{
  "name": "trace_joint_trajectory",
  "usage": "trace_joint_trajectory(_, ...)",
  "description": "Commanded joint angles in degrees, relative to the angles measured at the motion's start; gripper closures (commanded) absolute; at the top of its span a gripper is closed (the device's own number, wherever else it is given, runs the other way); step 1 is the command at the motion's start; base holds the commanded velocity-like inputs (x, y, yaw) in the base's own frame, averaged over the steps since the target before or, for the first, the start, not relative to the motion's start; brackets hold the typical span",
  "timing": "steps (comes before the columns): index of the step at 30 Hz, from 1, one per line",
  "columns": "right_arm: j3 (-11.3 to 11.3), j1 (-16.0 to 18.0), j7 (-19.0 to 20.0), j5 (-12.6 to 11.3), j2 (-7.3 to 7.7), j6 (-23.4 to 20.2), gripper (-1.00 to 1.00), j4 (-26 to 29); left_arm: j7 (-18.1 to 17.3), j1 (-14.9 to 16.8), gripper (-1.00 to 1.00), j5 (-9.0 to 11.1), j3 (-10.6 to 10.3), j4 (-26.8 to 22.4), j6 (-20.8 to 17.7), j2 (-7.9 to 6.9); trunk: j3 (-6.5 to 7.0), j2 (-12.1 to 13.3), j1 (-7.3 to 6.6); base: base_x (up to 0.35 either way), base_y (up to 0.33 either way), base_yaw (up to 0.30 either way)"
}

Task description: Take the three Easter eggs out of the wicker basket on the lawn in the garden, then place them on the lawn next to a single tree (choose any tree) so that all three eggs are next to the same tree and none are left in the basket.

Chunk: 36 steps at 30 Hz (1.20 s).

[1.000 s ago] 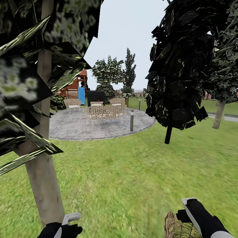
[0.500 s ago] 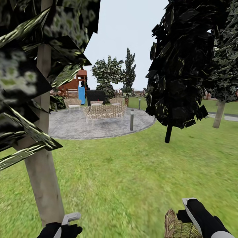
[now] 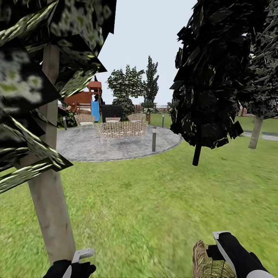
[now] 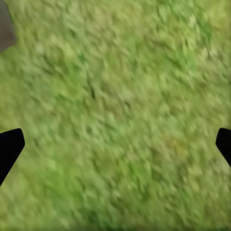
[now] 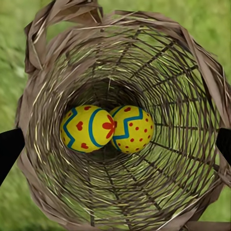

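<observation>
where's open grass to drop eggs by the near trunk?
Bare lawn runs from the pale trunk across to the wicker basket and back to the paved patio. Grass under the left gripper is open too. It is crowded inside the basket, where two Easter eggs touch.

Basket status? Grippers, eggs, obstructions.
Left gripper open over lawn, beside the tree trunk. Right gripper at the wicker basket, grip unclear. Two Easter eggs visible in the basket. Nothing in the way.

Black pincers (image 3: 222, 247) with black fingers (image 3: 83, 254), white forearm casing.
</observation>
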State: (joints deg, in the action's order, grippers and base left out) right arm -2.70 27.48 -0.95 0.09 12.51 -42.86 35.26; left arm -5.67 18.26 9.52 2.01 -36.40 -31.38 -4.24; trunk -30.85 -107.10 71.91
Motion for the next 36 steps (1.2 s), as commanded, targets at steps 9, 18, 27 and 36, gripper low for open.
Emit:
trace_joint_trajectory(9, -0.2, 0.0, 0.1, -0.3, 0.01, -0.1, -1.0, 0.0, -0.2, 0.0, -1.0, 0.2, 0.1, -0.1, -0.4, 0.09, -0.79, -1.7, 0.88, 0.0, 0.0, 0.0)
trace_joint_trajectory(18, -0.2, 0.0, 0.1, -0.2, -0.03, -0.1, -1.0, -0.9, -0.3, 0.0, -1.0, 0.2, 0.0, -0.1, -0.4, 0.11, -0.79, -1.7, 0.88, 0.0, 0.0, 0.0)
trace_joint_trajectory(27, -0.2, 0.0, 0.1, -0.2, -0.03, -0.2, -1.0, -1.0, -0.3, 0.0, -1.0, 0.2, 0.2, -0.1, -0.7, 0.09, -2.41, -5.3, 2.86, 0.0, 0.0, 0.0)
trace_joint_trajectory(36, -0.2, 0.0, 0.1, -0.2, -0.11, -0.2, -1.0, -1.0, -0.2, 0.0, -1.0, 0.2, 0.1, 0.0, -0.7, 0.11, -4.02, -8.9, 4.83, 0.0, 0.0, 0.0)
